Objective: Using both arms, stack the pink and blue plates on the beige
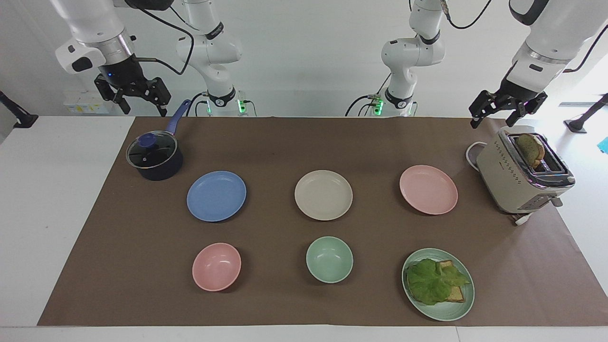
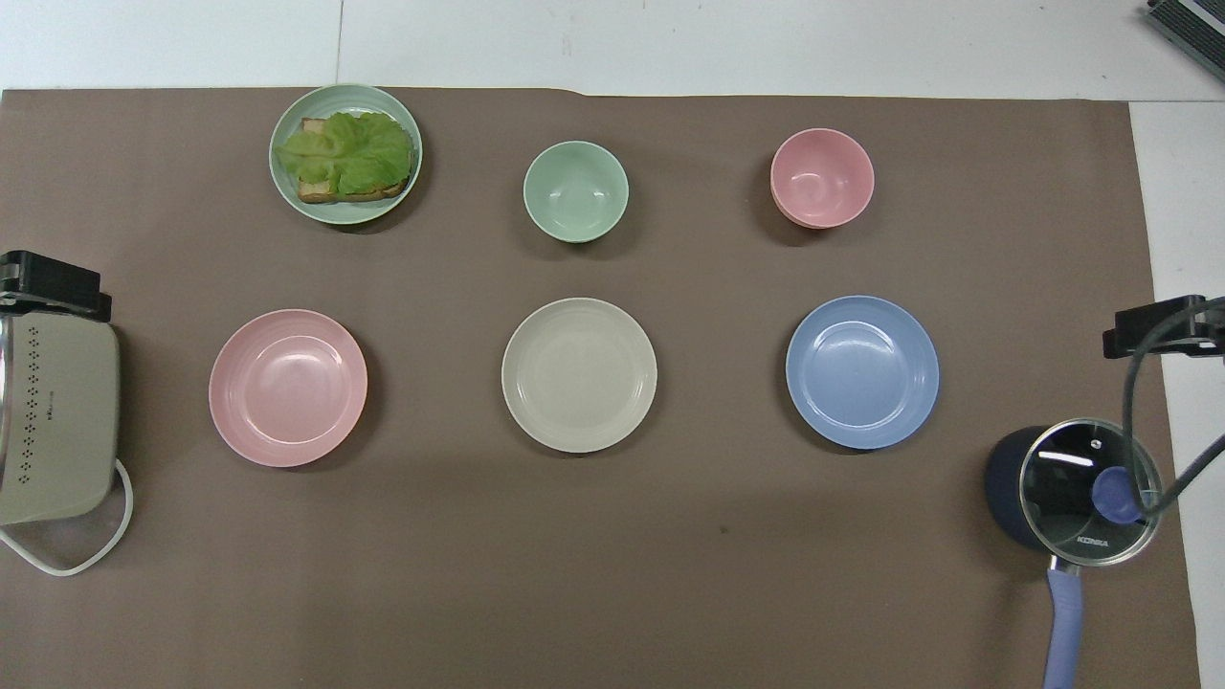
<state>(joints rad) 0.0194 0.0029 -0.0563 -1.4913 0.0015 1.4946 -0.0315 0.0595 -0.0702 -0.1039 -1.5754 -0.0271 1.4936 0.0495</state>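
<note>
three plates sit in a row across the brown mat (image 1: 294,142) as i look from the facing camera: the blue plate (image 1: 216,195) toward the right arm's end, the beige plate (image 1: 323,194) in the middle, the pink plate (image 1: 428,189) toward the left arm's end, all well apart and lying flat. my right gripper (image 1: 137,102) hangs in the air just beside the saucepan (image 1: 155,158), fingers spread, holding nothing. my left gripper (image 1: 496,114) hangs over the toaster (image 1: 520,173), fingers spread too, also holding nothing. a slice of bread (image 1: 531,148) stands in the toaster's slot. farther from the robots lie a pink bowl (image 1: 216,266), a green bowl (image 1: 329,259) and a green plate (image 1: 463,306) with lettuce on toast.

from the overhead camera i see the same row: pink plate (image 2: 287,387), beige plate (image 2: 579,374), blue plate (image 2: 861,371), none touching. only the tips of the left gripper (image 2: 53,285) and the right gripper (image 2: 1163,327) show at the edges, over the toaster (image 2: 57,421) and near the lidded saucepan (image 2: 1077,488).
</note>
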